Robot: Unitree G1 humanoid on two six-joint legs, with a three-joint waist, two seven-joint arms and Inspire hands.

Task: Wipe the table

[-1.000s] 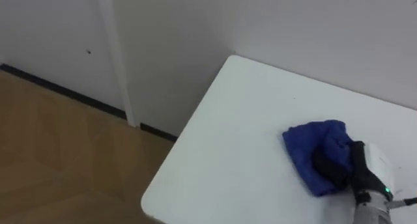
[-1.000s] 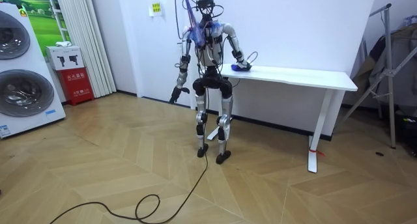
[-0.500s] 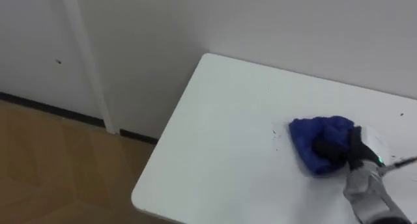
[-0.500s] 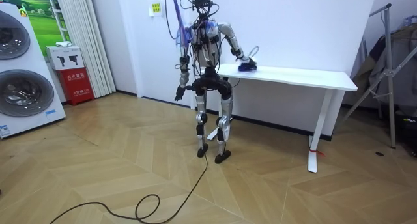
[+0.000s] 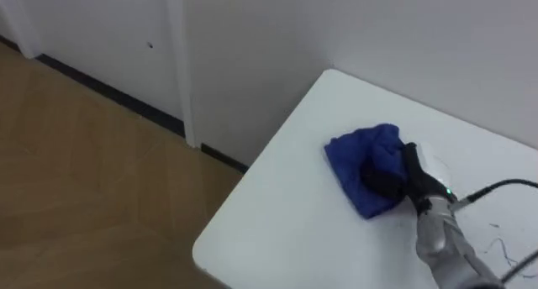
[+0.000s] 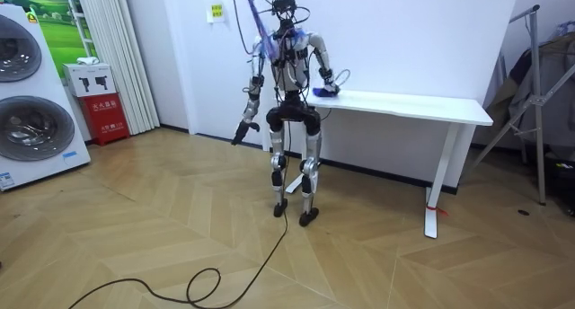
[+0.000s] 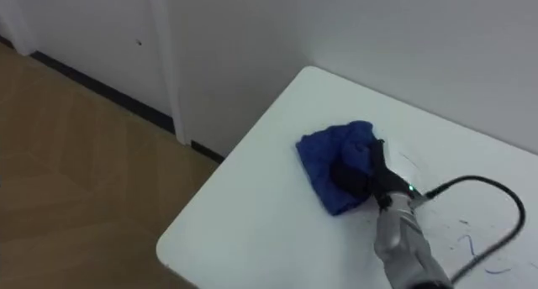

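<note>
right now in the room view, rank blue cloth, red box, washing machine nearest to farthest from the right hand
1. blue cloth, under the right hand
2. red box, toward the room view's left
3. washing machine, at that view's left edge

The cloth (image 5: 361,167) lay on the table (image 5: 277,230) near its far left corner, close to the wall (image 5: 403,37) behind. The right hand (image 5: 382,181) rested on the cloth's right part. The robot stood before the table's end at the room view's left, with the left hand (image 6: 239,132) beside its hip.
</note>
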